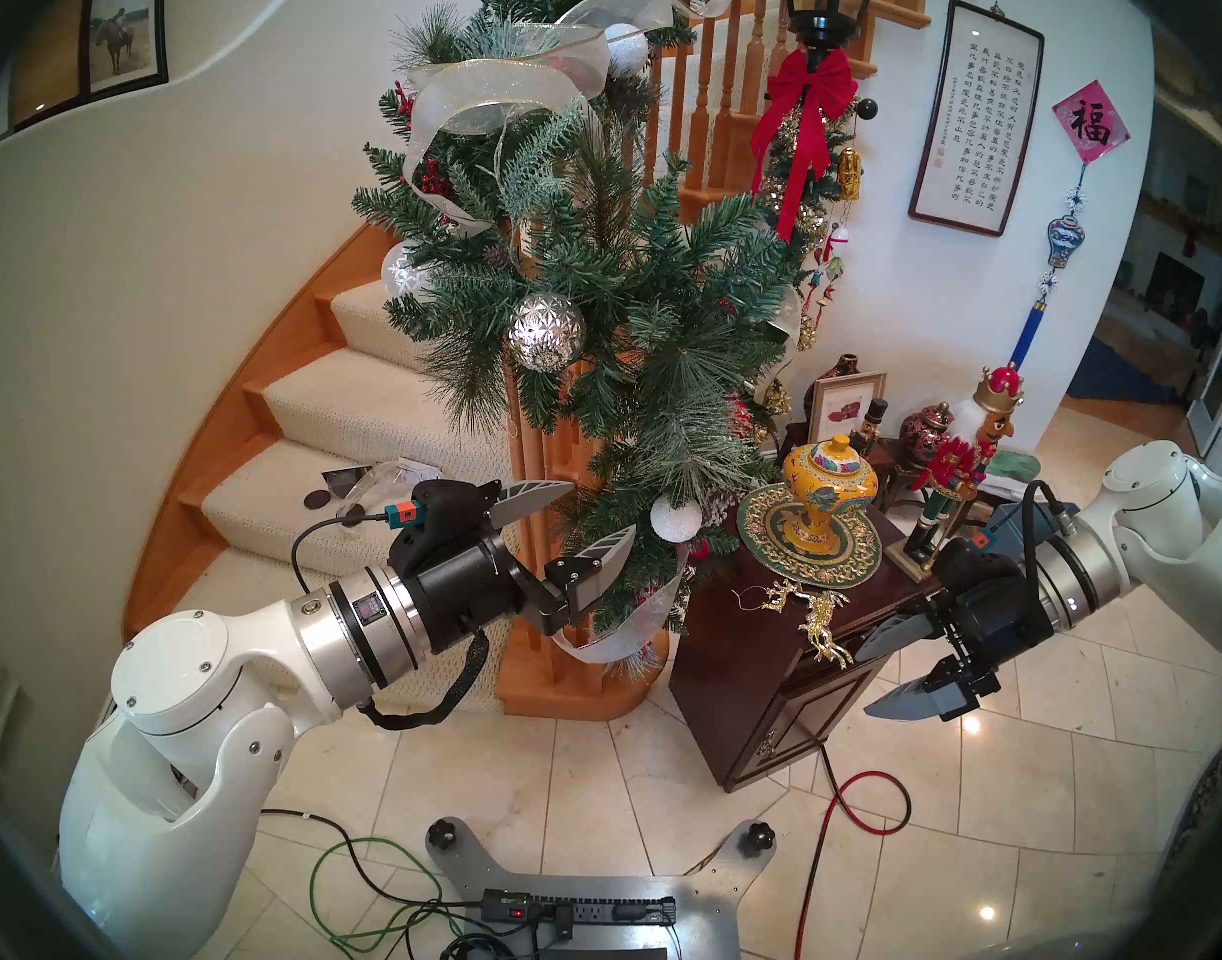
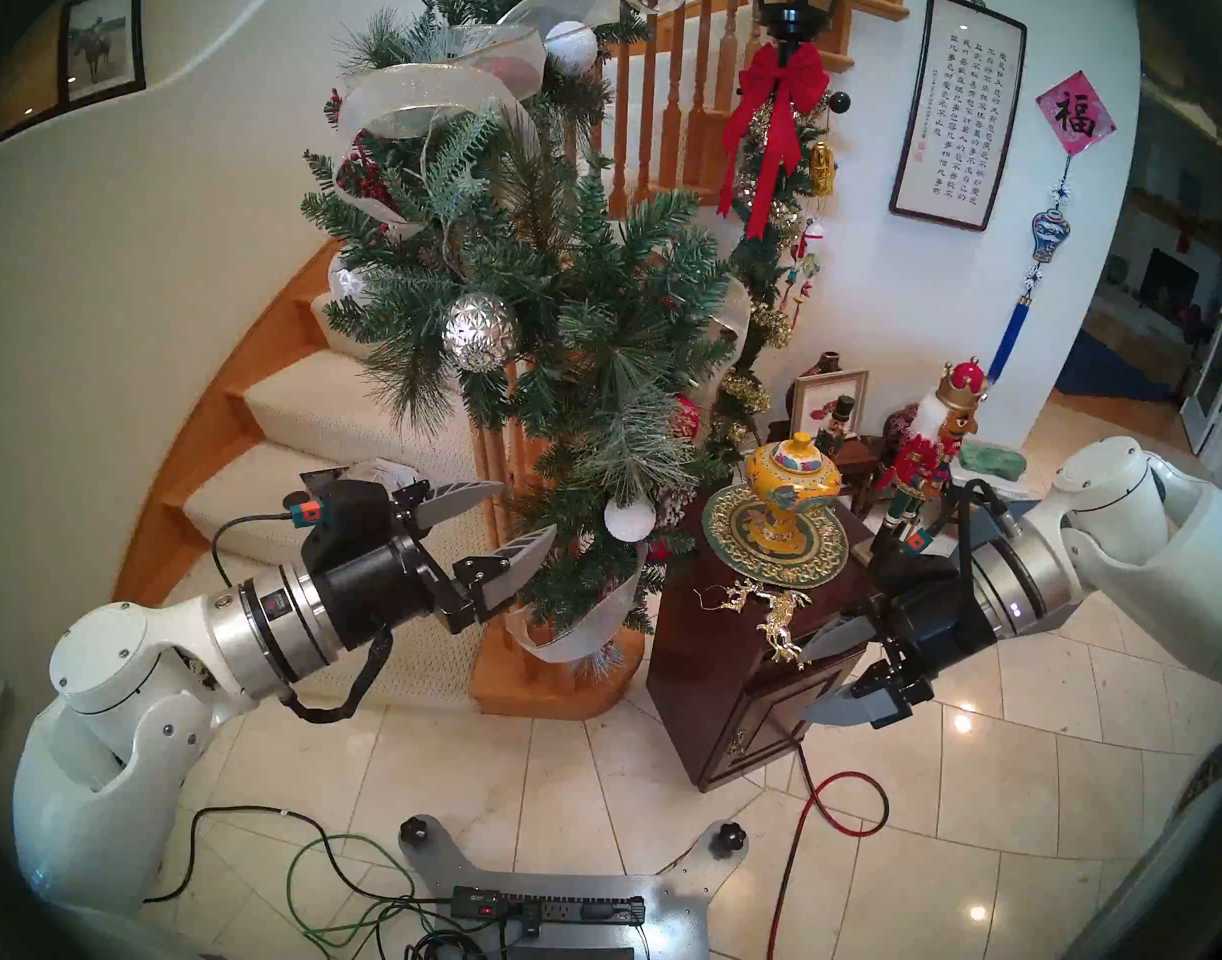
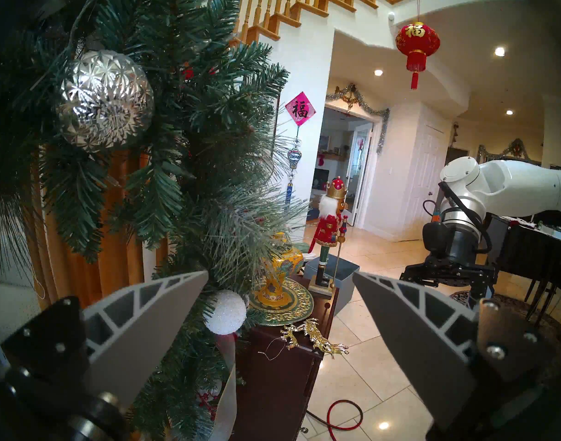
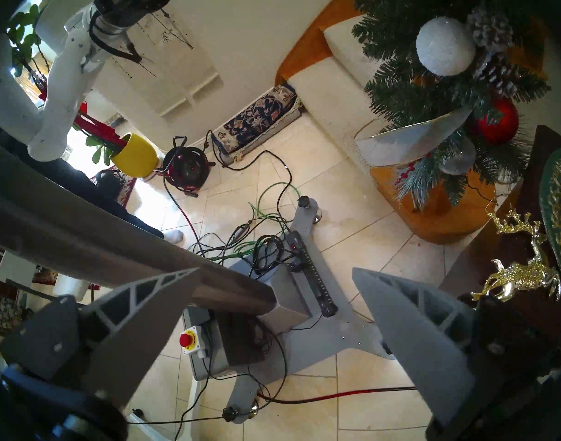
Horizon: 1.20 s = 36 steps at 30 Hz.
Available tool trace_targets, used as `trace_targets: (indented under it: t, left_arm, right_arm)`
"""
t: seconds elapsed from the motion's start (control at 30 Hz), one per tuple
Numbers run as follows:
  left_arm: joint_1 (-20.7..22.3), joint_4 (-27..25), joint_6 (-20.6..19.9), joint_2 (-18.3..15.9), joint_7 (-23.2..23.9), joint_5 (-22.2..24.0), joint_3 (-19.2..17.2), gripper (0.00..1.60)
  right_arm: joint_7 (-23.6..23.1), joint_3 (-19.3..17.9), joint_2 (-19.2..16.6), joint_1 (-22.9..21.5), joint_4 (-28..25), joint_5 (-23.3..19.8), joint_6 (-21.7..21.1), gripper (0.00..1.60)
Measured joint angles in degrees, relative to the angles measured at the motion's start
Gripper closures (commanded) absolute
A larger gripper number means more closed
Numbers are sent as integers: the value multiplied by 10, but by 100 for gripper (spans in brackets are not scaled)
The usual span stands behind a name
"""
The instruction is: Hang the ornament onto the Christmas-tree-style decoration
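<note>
The gold reindeer ornament (image 1: 812, 609) drapes over the dark cabinet's (image 1: 746, 654) front edge, string loop lying flat. The right end effector (image 1: 895, 671), released, hovers just beside it; the left end effector (image 1: 584, 519), also released, waits at the pine garland (image 1: 629, 300). Best pinch the loop, not the slippery figures.

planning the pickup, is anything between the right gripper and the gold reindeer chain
Nothing visible. The open right gripper hangs just beside the reindeer chain, which drapes over the cabinet edge in the open.
</note>
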State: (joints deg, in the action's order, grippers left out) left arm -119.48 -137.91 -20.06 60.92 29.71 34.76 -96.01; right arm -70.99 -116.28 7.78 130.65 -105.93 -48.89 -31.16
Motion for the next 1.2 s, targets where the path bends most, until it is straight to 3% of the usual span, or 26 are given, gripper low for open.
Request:
trace_targets:
  t: [0.67, 1.2]
  left_arm:
    - [0, 0, 0, 0, 0, 0, 0, 0]
    - [0, 0, 0, 0, 0, 0, 0, 0]
  right_arm:
    - [13, 51, -7, -50, -15, -14, -18, 0]
    - [67, 90, -9, -72, -17, 2, -42, 0]
